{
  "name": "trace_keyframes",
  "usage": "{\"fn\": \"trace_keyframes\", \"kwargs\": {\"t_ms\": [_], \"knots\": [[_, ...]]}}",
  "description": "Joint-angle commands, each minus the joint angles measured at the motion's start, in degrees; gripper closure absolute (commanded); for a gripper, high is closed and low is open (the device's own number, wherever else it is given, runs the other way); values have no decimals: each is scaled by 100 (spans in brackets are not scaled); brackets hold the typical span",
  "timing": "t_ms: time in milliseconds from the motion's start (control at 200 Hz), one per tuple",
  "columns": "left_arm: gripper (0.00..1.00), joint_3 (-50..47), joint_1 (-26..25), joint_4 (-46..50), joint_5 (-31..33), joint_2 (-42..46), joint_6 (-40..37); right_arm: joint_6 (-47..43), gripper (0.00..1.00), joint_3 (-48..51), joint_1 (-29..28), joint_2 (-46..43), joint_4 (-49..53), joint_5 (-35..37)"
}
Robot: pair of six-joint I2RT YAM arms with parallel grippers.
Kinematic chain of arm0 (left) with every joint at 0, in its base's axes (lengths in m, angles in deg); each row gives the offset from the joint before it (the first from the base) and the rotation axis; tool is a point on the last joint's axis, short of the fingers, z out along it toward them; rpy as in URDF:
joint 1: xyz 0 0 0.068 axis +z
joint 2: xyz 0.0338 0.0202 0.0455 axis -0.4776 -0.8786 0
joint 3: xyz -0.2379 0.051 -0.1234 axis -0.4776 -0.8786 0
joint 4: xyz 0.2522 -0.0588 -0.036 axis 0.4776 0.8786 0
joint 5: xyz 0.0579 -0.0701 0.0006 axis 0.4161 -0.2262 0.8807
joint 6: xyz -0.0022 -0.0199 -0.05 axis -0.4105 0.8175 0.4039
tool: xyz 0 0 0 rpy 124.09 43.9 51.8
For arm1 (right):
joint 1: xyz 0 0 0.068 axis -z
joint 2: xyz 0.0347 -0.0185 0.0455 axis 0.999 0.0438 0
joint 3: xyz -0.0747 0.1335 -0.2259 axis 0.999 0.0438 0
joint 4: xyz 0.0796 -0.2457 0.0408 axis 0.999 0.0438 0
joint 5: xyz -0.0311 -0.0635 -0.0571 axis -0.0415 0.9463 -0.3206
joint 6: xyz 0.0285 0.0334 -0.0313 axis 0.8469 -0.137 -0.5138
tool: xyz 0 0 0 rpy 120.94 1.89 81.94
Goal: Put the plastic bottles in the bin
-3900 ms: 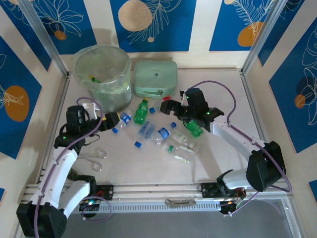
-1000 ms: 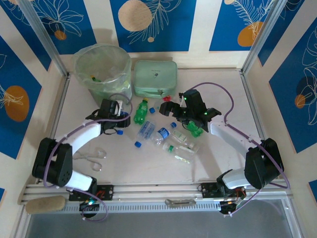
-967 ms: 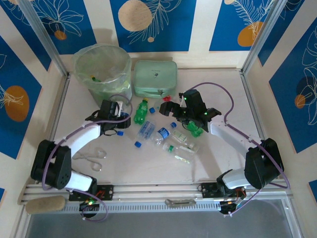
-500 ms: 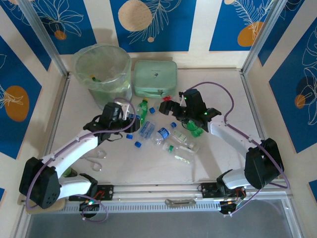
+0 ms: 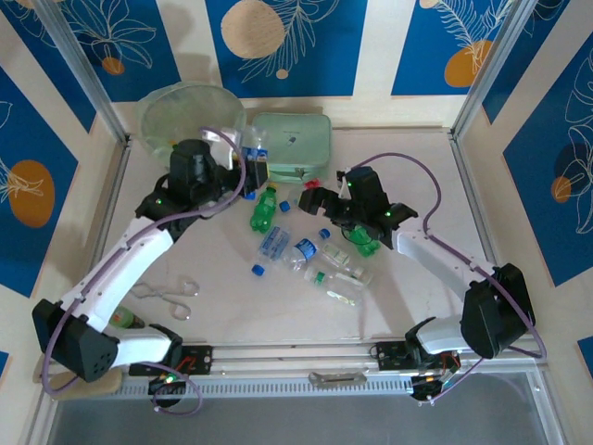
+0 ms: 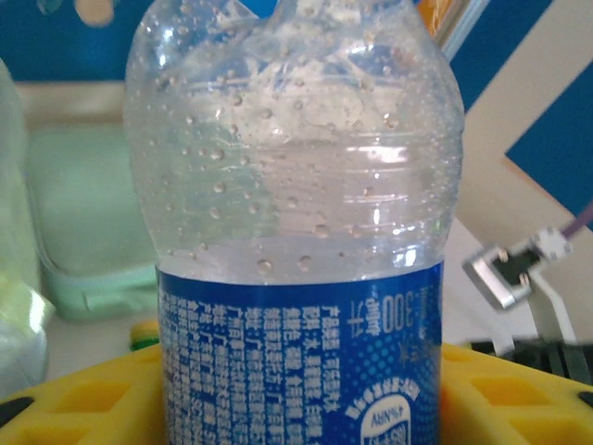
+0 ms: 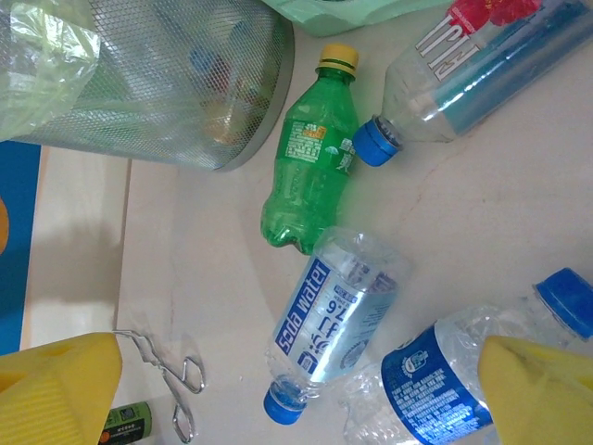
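Lettering "soda water" on clear bottle (image 7: pixel 338 311) beside green bottle (image 7: pixel 310 181)

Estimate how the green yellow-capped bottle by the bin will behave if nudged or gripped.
Likely rolls: the green bottle is round-bodied and lies on its side on the bare table. It probably holds its shape under a squeeze: it is capped and undented, unlike the crumpled clear bottle nearby. Probably light, since no liquid level shows, though the tint could hide one.

A clear water bottle (image 6: pixel 296 185) with a blue label and droplets inside sits pinched between the left gripper's (image 6: pixel 298 408) yellow pads (image 6: pixel 505 399) at 6 o'clock. A mint-green case (image 6: pixel 83 222) lies at 9 o'clock.
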State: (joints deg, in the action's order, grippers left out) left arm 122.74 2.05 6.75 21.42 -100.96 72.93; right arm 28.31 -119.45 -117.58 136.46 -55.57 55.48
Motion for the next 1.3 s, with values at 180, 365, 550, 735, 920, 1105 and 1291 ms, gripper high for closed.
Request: {"fn": "trace_keyframes", "kwargs": {"t_ms": [180,365,550,735,920,1105,1291], "knots": [[41,1291,1234,385,167,-483,-840,28,1,219,148,-313,75,56],[41,1867,1771,615,490,-935,-1434,19,1,291,253,-466,115,70],[40,2407,2097,956,628,-1601,-1823,-7,1,362,353,-726,258,165],[39,3095,2142,1478,607,-2389,-2065,19,1,529,459,-1008,339,220],[37,3530,2141,1936,432,-2991,-2008,28,1,612,530,-1179,415,228],[33,3560,2138,1955,306,-3096,-1859,19,1,669,585,-1304,471,273],[11,3571,2133,1977,299,-2905,-1760,45,1,701,605,-1298,429,251]]}}
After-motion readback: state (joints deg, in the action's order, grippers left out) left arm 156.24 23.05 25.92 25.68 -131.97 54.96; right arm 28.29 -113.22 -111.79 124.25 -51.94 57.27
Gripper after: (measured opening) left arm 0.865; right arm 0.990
